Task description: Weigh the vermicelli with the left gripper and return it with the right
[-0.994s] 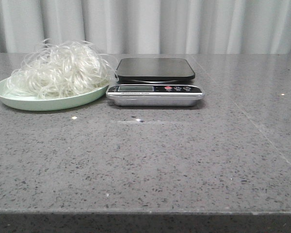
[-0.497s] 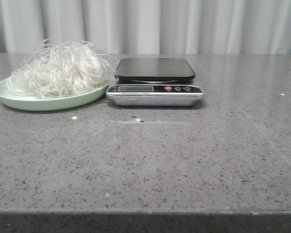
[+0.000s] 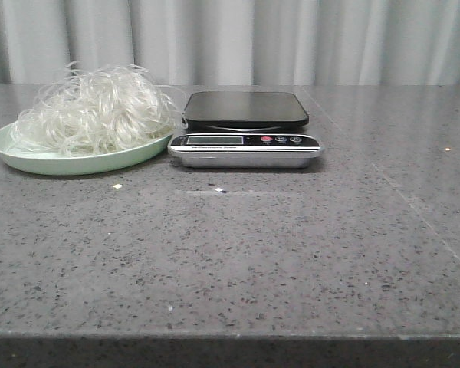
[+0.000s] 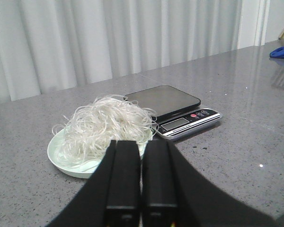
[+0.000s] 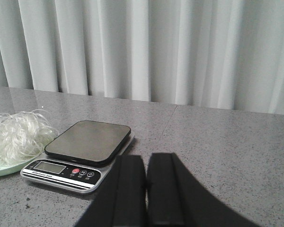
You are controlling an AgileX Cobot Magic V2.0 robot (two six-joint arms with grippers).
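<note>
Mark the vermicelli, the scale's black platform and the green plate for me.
vermicelli (image 3: 96,115), front view, middle of the noodle nest.
scale platform (image 3: 245,108), front view, centre of the black top surface.
green plate (image 3: 69,162), front view, bare front rim below the noodles.

Pleated white curtains (image 3: 291,42) hang behind a speckled grey stone table (image 3: 238,253).

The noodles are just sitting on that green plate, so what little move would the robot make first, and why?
Probably the left gripper should open and ease toward the noodles. Its fingers look closed, it is short of the pile, and the noodles lie on the plate while the scale beside it has a bare platform.
</note>
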